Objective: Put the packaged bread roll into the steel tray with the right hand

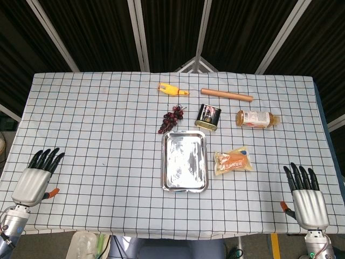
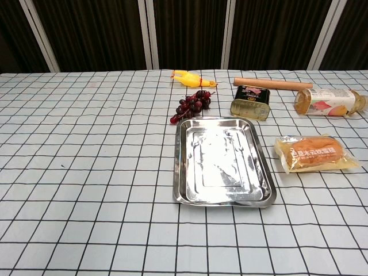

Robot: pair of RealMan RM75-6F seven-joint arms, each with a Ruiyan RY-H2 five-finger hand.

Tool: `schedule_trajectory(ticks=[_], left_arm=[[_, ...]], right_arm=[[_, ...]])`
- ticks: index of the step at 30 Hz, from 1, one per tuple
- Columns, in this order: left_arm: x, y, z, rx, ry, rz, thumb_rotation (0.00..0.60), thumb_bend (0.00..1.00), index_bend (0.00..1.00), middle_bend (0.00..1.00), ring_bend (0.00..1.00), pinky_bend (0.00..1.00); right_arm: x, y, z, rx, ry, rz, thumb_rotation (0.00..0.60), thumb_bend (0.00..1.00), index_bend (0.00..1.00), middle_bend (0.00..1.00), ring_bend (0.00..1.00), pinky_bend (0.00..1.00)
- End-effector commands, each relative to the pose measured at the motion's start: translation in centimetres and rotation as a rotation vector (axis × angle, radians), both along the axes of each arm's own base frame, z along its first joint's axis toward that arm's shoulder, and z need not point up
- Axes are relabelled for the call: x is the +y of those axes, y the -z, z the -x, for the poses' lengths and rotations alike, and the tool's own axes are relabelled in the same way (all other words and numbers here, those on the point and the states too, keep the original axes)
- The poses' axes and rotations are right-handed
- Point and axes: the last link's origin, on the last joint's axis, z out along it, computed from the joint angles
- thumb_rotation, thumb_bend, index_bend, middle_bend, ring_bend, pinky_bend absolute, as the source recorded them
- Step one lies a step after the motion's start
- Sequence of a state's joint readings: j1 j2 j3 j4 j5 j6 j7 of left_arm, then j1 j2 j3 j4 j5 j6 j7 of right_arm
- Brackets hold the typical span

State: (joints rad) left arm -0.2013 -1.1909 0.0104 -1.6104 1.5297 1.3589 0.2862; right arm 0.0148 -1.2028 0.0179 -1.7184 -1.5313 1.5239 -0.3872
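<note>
The packaged bread roll (image 1: 233, 161) (image 2: 313, 153), an orange roll in clear wrap, lies flat on the checked cloth just right of the steel tray (image 1: 185, 184) (image 2: 223, 197). The tray holds nothing. My right hand (image 1: 306, 197) rests flat at the table's near right corner, fingers spread, well to the right of and nearer than the roll. At the near left corner lies my left hand (image 1: 36, 177), also flat with fingers apart and holding nothing. Neither hand shows in the chest view.
Behind the tray lie a bunch of dark grapes (image 1: 171, 119) (image 2: 192, 106), a black tin (image 1: 208, 117) (image 2: 250, 102), a lying bottle (image 1: 256, 118) (image 2: 328, 101), a wooden rolling pin (image 1: 226, 95) (image 2: 272, 84) and a yellow rubber chicken (image 1: 172, 89) (image 2: 190, 77).
</note>
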Motion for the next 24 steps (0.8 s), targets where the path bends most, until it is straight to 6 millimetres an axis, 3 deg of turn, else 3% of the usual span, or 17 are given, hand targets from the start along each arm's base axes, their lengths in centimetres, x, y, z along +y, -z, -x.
schedule_trajectory(ticks=[1, 8, 24], left_arm=[[0.0, 0.0, 0.0, 0.001, -0.003, 0.000, 0.600, 0.07, 0.00, 0.00, 0.00, 0.04], [-0.3, -0.1, -0.1, -0.009, 0.005, -0.005, 0.600, 0.07, 0.00, 0.00, 0.00, 0.04], [0.4, -0.5, 0.3, -0.020, -0.021, -0.015, 0.600, 0.07, 0.00, 0.00, 0.00, 0.04]], right_arm=[[-0.1, 0.1, 0.0, 0.003, 0.000, -0.006, 0.600, 0.24, 0.00, 0.00, 0.00, 0.02], [-2.1, 3.0, -0.7, -0.028, -0.094, -0.107, 0.600, 0.24, 0.00, 0.00, 0.00, 0.02], [-11.6, 9.0, -1.5, -0.065, -0.105, -0.252, 0.600, 0.24, 0.00, 0.00, 0.00, 0.06]])
